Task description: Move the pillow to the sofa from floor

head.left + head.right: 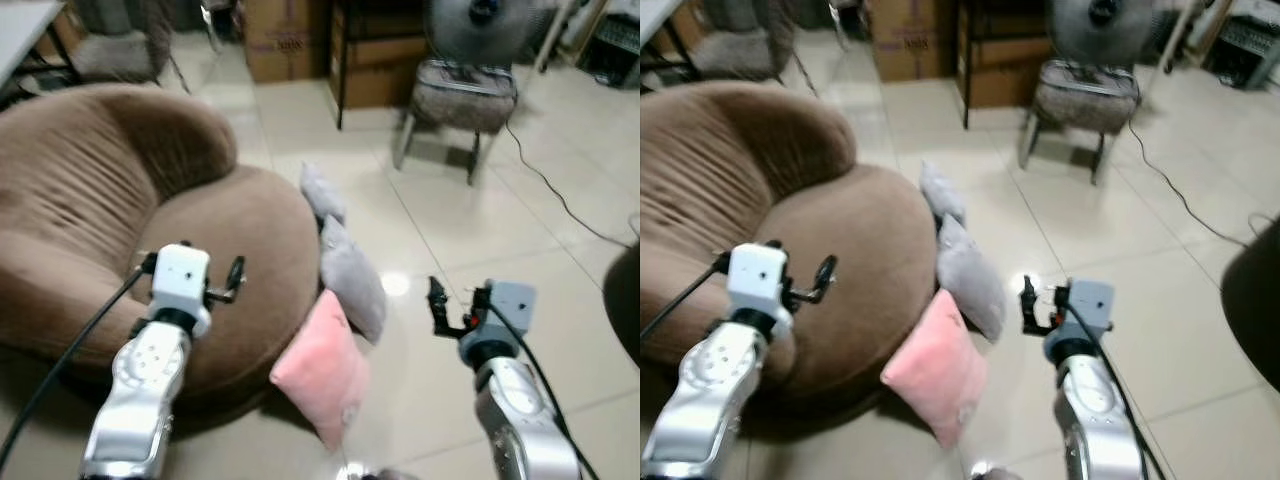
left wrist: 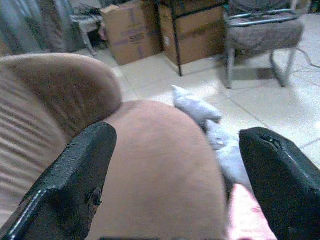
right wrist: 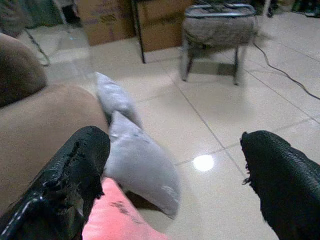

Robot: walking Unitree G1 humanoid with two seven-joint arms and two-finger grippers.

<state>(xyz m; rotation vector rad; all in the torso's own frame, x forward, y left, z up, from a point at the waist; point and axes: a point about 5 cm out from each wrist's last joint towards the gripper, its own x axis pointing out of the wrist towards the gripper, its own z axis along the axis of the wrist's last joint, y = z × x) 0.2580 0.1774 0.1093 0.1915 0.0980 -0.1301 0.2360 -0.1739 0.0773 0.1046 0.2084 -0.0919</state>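
Two grippers hang wide apart and empty: the left gripper spread above the brown sofa, the right gripper spread over the tiled floor. The pink pillow leans against the sofa's front edge, two grey pillows behind it, its lower corner blurred.

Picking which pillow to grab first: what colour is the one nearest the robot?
Pink; the nearest pillow leans against the sofa, clearest in the left eye view.
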